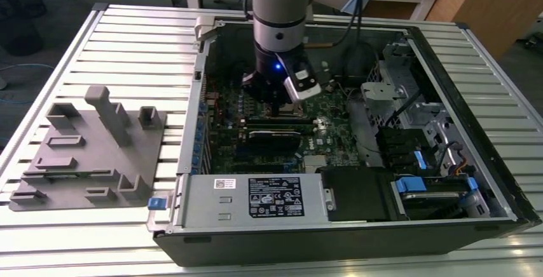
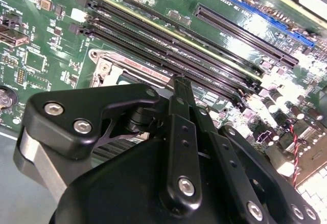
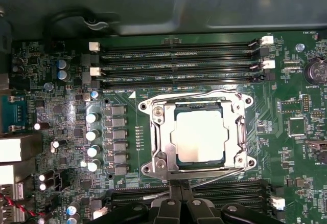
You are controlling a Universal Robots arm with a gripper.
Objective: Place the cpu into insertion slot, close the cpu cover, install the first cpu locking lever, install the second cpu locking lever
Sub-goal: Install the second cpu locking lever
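The chip (image 3: 198,134) is sitting flat in the socket (image 3: 148,132) under the closed frame plate (image 3: 163,132). The gripper (image 3: 180,191) is hovering just beside the socket's edge, over the wire levers, its fingers looking pressed together and holding nothing.

- A black open computer case (image 1: 475,182) is lying on its side on a slatted pale metal table (image 1: 136,42).
- A grey moulded plastic fixture block (image 1: 89,150) is sitting at the case's nine o'clock, just beside it.
- Long narrow black memory slots (image 3: 179,65) are running across the green motherboard (image 3: 286,152).
- Blue plastic drive latches (image 1: 407,185) are showing at the case's four o'clock.
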